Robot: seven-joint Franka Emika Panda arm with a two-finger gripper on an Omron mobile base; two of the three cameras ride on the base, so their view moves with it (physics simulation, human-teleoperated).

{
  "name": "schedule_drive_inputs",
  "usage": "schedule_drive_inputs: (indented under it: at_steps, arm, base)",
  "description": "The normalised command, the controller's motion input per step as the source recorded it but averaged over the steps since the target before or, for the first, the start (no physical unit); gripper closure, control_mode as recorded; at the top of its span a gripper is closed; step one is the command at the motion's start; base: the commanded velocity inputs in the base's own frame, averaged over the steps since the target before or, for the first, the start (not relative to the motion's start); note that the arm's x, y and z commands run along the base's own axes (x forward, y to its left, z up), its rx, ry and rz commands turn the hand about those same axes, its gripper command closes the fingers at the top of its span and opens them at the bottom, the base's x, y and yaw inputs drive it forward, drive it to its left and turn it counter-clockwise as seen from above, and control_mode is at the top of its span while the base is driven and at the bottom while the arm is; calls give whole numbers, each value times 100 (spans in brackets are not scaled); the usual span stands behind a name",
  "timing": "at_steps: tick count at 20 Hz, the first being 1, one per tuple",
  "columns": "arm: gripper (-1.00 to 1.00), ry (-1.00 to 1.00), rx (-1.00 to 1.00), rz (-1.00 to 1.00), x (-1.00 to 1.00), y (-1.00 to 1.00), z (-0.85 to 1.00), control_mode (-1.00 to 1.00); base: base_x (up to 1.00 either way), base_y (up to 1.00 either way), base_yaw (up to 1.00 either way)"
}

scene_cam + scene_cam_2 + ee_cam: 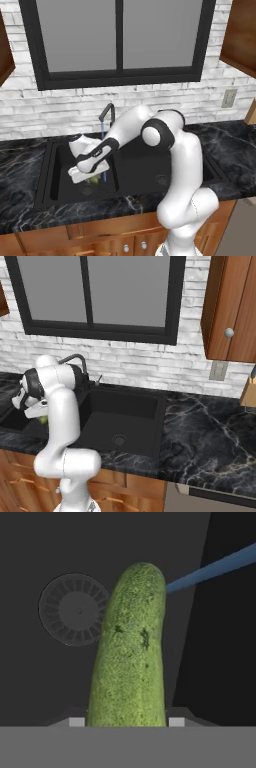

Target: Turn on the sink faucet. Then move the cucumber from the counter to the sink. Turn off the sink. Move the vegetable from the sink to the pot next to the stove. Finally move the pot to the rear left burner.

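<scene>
Clamped on the cucumber (131, 652) over the left sink (50, 170) basin, the claw (122, 722) holds its near end; light, stiff, likely slippery wet.

A bumpy yellowish-green oblong cucumber (131, 649) rises between the two small fingertips of the gripper (127, 721), which close against its sides. Behind it lies the dark basin floor (35, 677) with a round slotted grey drain (74, 609). A thin blue water stream (215, 568) meets the cucumber's upper end.
</scene>
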Motion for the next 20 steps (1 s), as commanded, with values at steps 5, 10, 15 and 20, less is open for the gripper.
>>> schedule_drive_inputs:
  at_steps: [5, 10, 15, 20]
  arm:
    - [100, 1, 0, 0, 9, 0, -22, -100]
    - [100, 0, 0, 0, 27, 0, -21, -100]
    - [100, 0, 0, 0, 28, 0, -26, -100]
    - [100, 0, 0, 0, 26, 0, -24, -100]
  base:
    - [0, 0, 0]
    - [0, 0, 0]
    - [0, 0, 0]
    - [0, 0, 0]
